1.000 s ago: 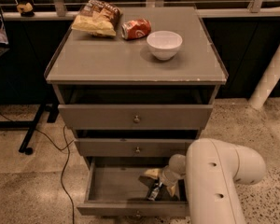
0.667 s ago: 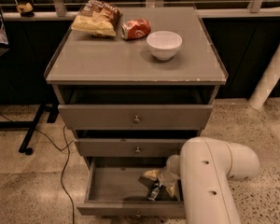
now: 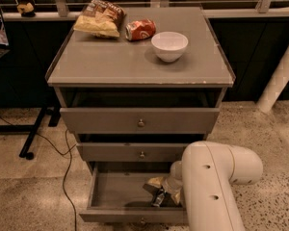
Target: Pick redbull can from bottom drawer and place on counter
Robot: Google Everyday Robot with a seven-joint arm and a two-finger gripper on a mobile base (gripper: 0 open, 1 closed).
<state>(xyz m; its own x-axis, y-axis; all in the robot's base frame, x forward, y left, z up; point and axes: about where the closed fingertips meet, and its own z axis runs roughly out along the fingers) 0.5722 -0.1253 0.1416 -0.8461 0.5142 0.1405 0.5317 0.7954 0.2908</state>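
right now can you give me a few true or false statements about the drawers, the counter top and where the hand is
1. The bottom drawer is pulled open. True.
2. The white bowl sits inside the bottom drawer. False: it stands on the counter, towards the right.
3. The hand is down inside the bottom drawer, at its right side. True.
4. The red soda can stands upright on the counter. False: it lies on its side, between the chip bag and the bowl.
5. The chip bag lies at the back left of the counter. True.
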